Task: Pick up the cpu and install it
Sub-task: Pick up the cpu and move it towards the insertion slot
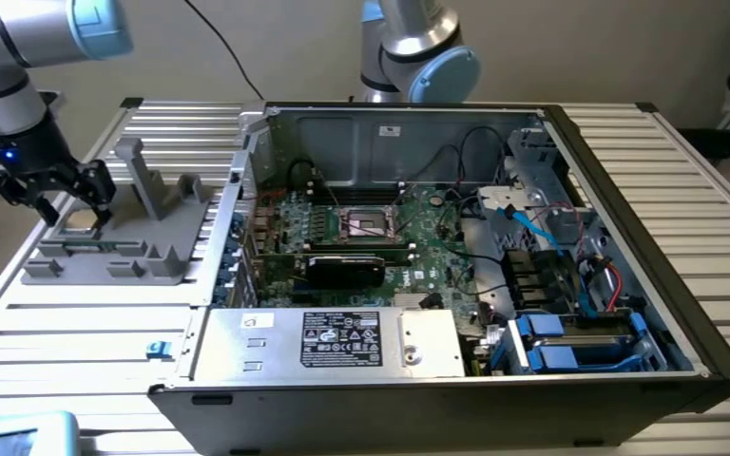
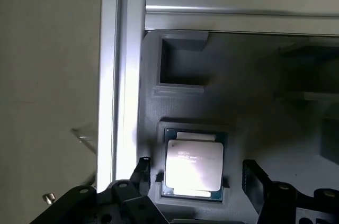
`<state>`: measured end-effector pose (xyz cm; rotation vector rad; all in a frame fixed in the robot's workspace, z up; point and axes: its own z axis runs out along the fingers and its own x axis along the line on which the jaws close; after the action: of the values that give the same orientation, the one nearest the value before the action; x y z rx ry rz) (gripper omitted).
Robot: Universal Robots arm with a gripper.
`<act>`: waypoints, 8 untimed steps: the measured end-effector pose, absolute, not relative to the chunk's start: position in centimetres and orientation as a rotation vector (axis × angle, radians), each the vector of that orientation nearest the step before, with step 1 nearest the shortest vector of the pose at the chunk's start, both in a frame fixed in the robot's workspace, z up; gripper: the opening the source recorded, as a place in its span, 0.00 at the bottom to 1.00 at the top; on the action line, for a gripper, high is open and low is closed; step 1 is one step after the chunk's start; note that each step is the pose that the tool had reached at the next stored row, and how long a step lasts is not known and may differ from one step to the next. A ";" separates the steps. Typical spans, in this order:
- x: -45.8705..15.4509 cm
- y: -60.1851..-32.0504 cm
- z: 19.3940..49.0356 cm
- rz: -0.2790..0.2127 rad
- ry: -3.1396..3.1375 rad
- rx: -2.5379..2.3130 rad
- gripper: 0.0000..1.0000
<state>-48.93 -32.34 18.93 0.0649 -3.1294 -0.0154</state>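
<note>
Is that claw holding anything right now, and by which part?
Nothing is held. The claw stands open over the cpu, which lies in its grey holder.

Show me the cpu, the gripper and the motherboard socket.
cpu (image 2: 194, 167): wrist view, middle of its silver top.
gripper (image 1: 76, 215): exterior view, midway between its fingertips.
motherboard socket (image 1: 368, 224): exterior view, centre of its framed square.
</note>
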 end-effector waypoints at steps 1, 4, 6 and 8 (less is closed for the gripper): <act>-49.0 -32.3 18.9 -0.015 -3.131 0.065 0.80; -49.0 -32.3 18.8 -0.015 -3.131 0.065 0.80; -49.0 -32.3 18.7 -0.015 -3.131 0.065 0.80; -49.0 -32.3 18.6 -0.015 -3.131 0.065 0.80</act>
<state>-49.00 -32.31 18.62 0.0650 -3.1309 -0.0151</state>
